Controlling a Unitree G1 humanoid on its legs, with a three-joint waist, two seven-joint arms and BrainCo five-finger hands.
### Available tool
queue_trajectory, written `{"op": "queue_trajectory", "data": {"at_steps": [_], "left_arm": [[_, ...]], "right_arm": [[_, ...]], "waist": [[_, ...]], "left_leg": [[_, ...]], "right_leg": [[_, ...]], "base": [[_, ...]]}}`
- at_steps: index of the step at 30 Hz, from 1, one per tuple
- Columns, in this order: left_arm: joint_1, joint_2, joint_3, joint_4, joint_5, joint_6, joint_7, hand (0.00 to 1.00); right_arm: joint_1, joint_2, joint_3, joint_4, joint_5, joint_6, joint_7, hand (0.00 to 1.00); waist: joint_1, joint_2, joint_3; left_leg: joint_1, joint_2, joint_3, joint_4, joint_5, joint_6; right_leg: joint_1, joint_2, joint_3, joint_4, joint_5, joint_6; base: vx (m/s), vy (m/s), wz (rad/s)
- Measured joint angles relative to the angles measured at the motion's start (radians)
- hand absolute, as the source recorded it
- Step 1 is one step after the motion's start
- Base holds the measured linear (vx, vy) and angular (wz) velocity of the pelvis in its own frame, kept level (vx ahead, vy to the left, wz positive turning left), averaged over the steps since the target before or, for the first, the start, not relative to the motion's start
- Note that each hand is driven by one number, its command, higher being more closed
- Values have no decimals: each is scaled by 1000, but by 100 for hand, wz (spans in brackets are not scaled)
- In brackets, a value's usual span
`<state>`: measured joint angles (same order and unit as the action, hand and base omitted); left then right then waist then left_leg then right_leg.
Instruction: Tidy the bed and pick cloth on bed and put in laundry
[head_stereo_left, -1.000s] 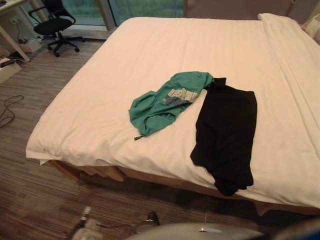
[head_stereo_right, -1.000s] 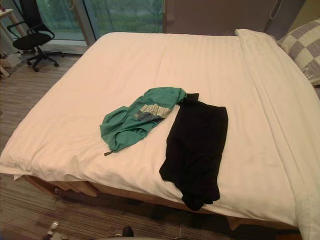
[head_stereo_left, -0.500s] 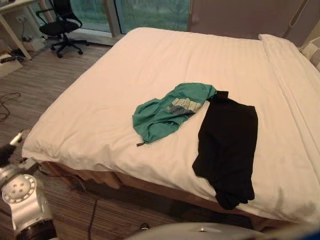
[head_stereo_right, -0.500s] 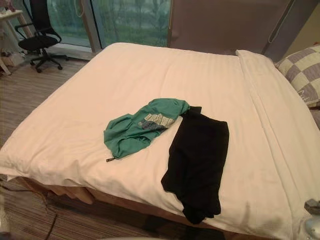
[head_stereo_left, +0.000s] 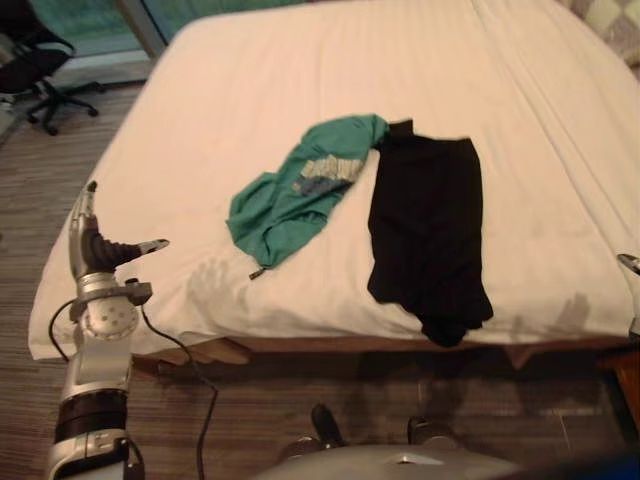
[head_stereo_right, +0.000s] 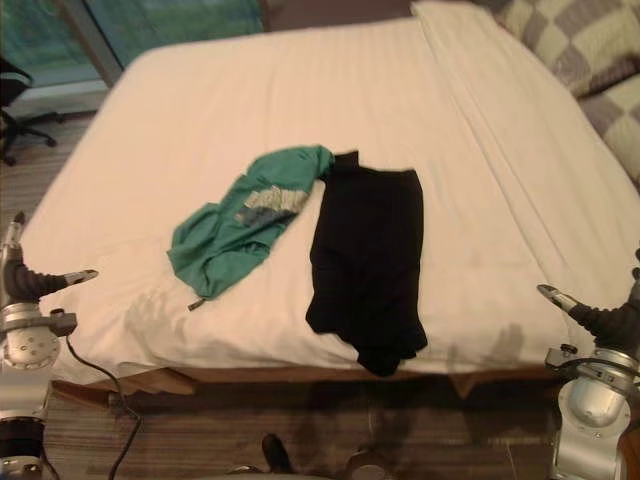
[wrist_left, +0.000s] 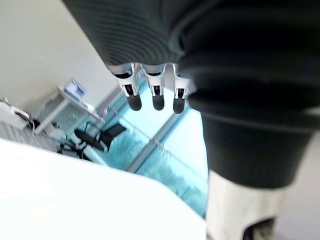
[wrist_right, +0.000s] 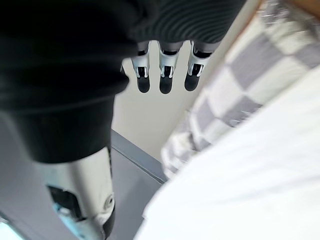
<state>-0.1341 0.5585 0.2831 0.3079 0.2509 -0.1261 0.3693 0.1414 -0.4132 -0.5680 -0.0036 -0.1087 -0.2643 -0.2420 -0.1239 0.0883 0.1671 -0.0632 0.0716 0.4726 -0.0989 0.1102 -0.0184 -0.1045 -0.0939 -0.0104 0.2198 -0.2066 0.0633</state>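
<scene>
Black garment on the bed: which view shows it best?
The right eye view: the black garment lies whole near the middle, beside the green shirt. The left eye view shows it whole too, further right. The wrist views don't show it.

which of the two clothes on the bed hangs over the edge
The black garment: its lower end droops past the near edge of the bed, while the green shirt touching it lies wholly on top.

Striped brown floor (head_stereo_left: 40, 200), a black office chair (head_stereo_left: 35, 62) by the window (head_stereo_right: 170, 18), checked pillows (head_stereo_right: 570, 40).
</scene>
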Motion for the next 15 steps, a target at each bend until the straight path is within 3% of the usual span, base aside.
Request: {"op": "queue_trajectory", "data": {"at_steps": [4,8,15], "left_arm": [[-78,1,-28,-2,7,84,82,0],[-186,4,-58,-10,6,160,146,0],[-333,57,-104,-45,-1,201,207,0]], "right_arm": [[-25,-1,3,-54,12,-7,5,0],[-10,-2,45,-205,50,-39,7,0],[11,-5,71,-372,107,-110,45,0]], "waist": [[-21,-7,64],[-22,-16,128],[-28,-39,198]], "left_leg": [[-76,-7,14,0,22,7],[-162,-9,43,1,37,9],[-257,15,128,86,18,25]], "right_leg": [[-126,-8,20,94,-23,1],[-258,-15,31,181,-42,-4],[-346,-17,46,225,-43,-5]], "base": [[-59,-15,-3],[-35,-48,-2],[62,-37,0]]}}
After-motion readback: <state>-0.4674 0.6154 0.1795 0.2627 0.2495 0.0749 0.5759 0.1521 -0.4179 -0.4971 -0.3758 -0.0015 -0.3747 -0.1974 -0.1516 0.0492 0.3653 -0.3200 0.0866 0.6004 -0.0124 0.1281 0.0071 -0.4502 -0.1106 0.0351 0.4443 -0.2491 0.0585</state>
